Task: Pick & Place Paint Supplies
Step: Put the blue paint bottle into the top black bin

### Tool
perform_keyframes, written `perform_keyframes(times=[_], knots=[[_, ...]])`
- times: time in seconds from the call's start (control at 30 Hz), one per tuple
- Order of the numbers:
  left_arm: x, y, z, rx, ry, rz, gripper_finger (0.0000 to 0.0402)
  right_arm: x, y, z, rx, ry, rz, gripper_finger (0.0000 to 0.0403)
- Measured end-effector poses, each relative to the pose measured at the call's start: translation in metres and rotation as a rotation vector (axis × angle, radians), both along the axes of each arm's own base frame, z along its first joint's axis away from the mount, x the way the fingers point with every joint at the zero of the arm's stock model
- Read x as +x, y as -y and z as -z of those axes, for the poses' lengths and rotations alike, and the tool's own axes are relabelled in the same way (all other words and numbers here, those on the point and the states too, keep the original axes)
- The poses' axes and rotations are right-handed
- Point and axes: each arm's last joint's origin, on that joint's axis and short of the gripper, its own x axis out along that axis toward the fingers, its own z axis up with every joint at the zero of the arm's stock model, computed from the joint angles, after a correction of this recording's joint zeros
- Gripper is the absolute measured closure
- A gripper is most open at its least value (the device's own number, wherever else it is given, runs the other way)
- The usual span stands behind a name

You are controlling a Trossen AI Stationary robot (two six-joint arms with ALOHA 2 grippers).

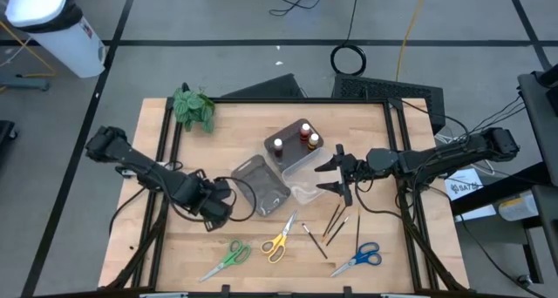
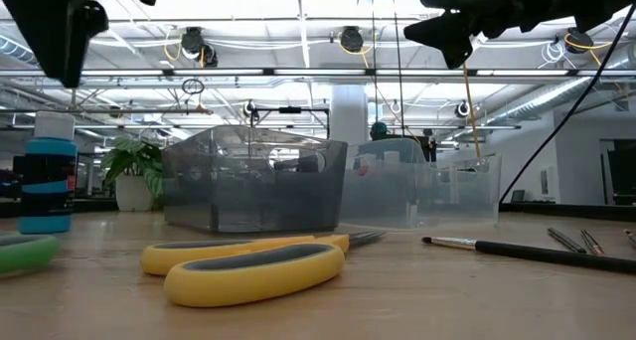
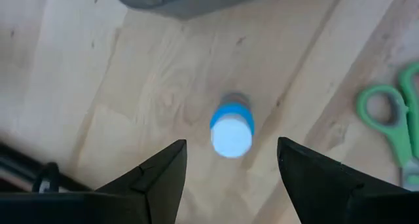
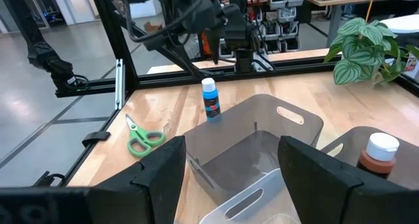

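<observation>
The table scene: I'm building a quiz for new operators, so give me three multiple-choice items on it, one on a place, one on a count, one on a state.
1. Where does the white-capped blue bottle stand?
A. in the grey tray
B. on the bare table under the left gripper
C. beside the plant

2. How many scissors lie along the table's front edge?
A. one
B. two
C. three

3. How are the left gripper's fingers?
A. open, one on each side of the bottle, above it
C. shut on a brush
B. shut on the bottle

Answers: 1 B, the left wrist view shows it on wood, outside the grey tray. 2 C, the green scissors, yellow scissors and blue scissors show from above. 3 A, gaps show between fingers and cap.
</observation>
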Motion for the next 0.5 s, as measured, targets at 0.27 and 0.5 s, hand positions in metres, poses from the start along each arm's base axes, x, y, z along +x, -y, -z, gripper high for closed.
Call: perform_keyframes(times=[0.27,0.5], knots=[[-0.001,-0.009,0.014,0.008,-0.037,-0.02,0.0153,0.0,0.0,-0.001,-0.002,0.009,-0.001,0.0173],[0.002,-0.013,0.024,-0.021,-0.032,-0.011,0.0153,0.0,0.0,-0.001,-0.002,0.008,-0.001,0.0175]])
